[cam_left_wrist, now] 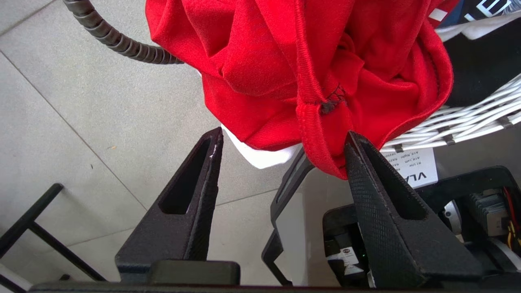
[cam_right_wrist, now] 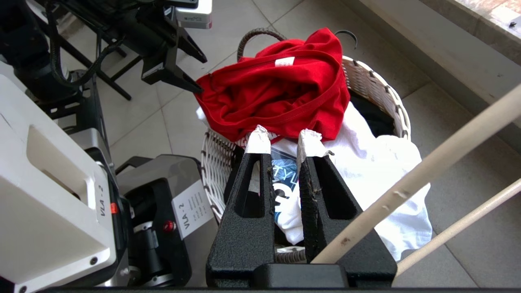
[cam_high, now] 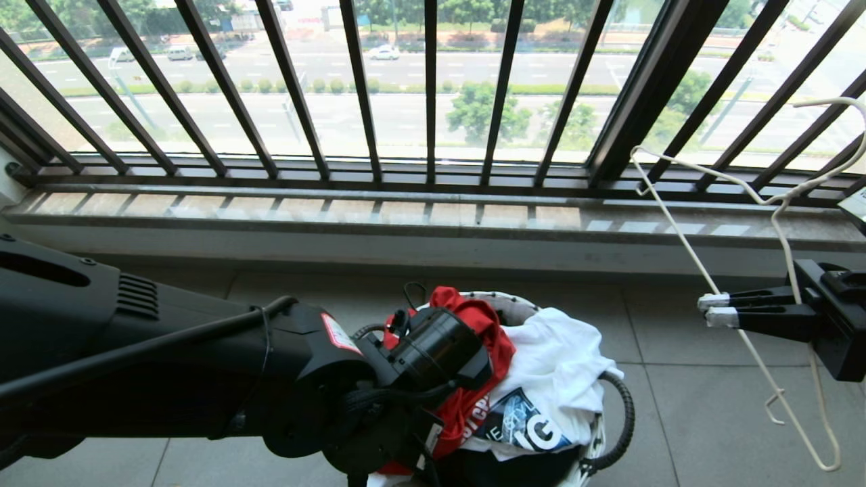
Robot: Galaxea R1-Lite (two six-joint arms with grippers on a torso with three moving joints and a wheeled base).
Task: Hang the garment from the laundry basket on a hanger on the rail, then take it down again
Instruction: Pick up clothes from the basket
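Black left claw fills the lower frame, fingers spread wide, one tip touching the red T-shirt's hem. That shirt is heaped on the white basket. At right, the right claw pinches the white hanger.

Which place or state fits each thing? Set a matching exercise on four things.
Things:
1. red T-shirt
2. white shirt
3. hanger
4. left gripper

Places or states:
A. held up by the right gripper
B. jaws open at the red cloth's edge
C. on top of the pile in the laundry basket
D. draped over the basket's rim

Pairs: 1-C, 2-D, 3-A, 4-B
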